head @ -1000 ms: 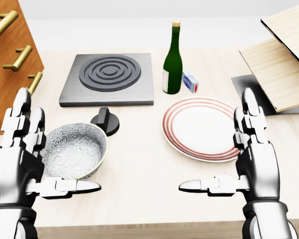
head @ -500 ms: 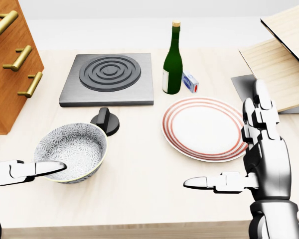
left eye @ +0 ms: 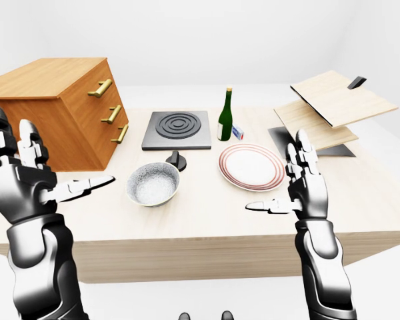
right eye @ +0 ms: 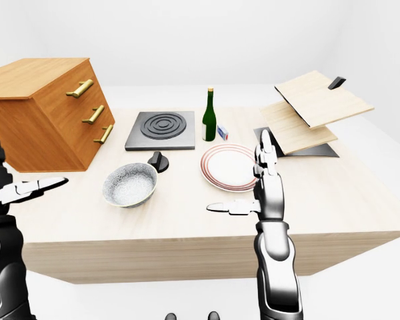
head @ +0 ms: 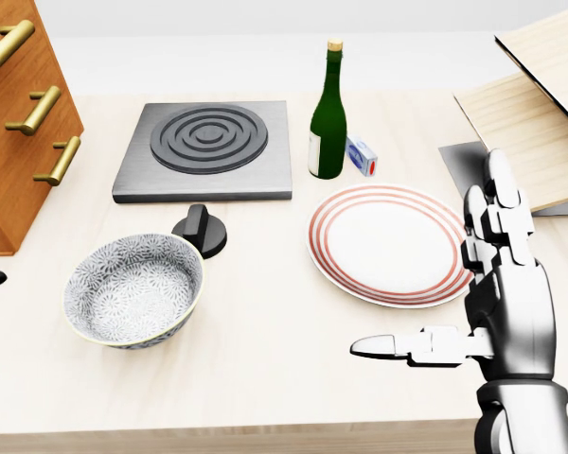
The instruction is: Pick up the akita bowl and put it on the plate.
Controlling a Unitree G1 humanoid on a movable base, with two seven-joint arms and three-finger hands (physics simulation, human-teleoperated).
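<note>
Reach step: left hand [left eye: 20, 183] and right hand [head: 506, 303] are hovering, the right one by the plate, the left one left of the bowl [head: 133, 288], fingers [head: 499, 184] wide, empty; next, closing on its rim.

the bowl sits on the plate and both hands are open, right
No: the bowl stands on the table, left of the plate and apart from it, as the head view shows. The left hand and right hand are indeed open.

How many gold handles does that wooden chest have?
3, all on the chest at the left-eye view's left: top handle, middle handle, bottom handle. Its other sides are hidden.
</note>
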